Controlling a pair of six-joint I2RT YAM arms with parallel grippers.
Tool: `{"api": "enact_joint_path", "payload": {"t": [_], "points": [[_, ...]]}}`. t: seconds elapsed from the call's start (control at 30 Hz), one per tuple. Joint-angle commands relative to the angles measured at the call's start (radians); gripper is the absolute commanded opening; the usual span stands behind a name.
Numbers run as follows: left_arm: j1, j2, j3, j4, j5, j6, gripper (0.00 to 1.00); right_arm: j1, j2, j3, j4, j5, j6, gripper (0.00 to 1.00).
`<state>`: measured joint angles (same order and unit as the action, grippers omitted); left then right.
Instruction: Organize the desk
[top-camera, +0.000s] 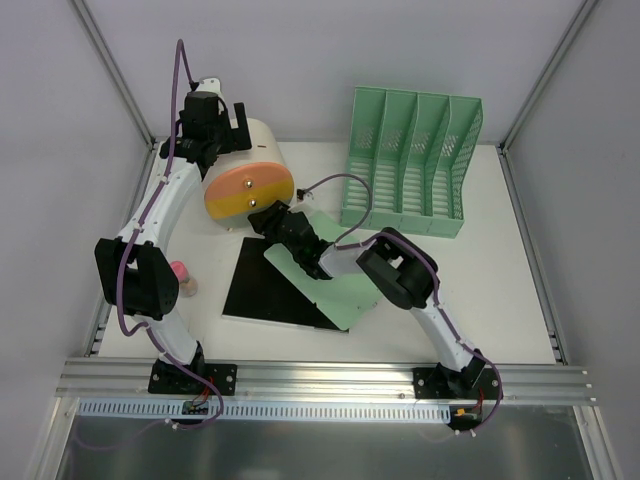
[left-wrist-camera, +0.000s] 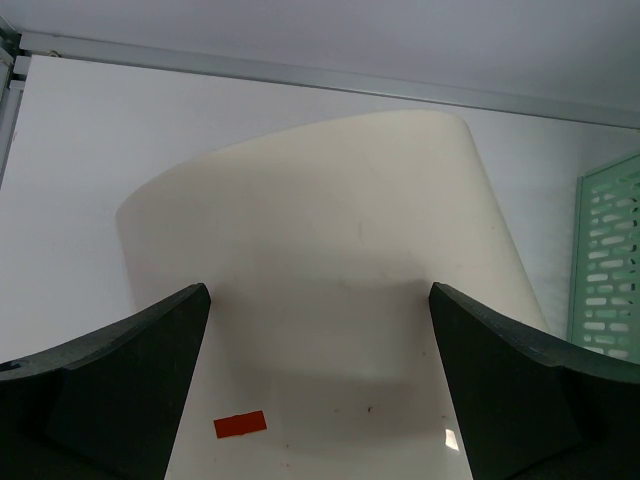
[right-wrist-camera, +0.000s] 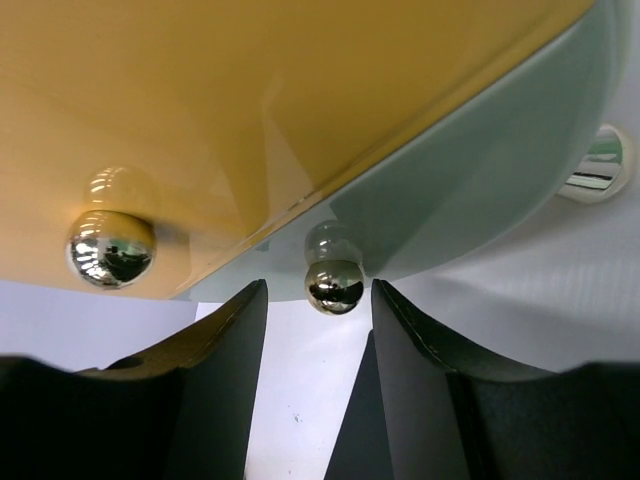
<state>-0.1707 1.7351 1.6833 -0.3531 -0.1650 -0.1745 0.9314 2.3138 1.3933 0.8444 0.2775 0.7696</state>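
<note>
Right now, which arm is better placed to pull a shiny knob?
The right arm: its jaws sit either side of one knob on the grey-green part of the front, not yet pinching it. The left arm has its jaws spread wide at the cream tub, at the far end from the knobs.

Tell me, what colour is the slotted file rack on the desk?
The file rack is mint green, seen best from the top camera.

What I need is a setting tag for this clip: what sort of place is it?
Probably a robot test cell staged as an office: a white desk boxed in by grey walls, a left arm and right arm bolted to its aluminium front rail, and a green file rack.
</note>
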Motion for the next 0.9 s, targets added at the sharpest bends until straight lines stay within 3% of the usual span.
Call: {"api": "enact_joint_path", "payload": {"t": [0.0,0.87], "points": [[-0.004,0.011,-0.033,-0.099,0.004,0.015,0.94,-0.008,0.004,0.039,0.016,0.054,-0.009,0.50],[-0.004,0.011,-0.030,-0.099,0.013,0.013,0.94,-0.011,0.032,0.096,-0.065,0.052,-0.026,0.42]]}}
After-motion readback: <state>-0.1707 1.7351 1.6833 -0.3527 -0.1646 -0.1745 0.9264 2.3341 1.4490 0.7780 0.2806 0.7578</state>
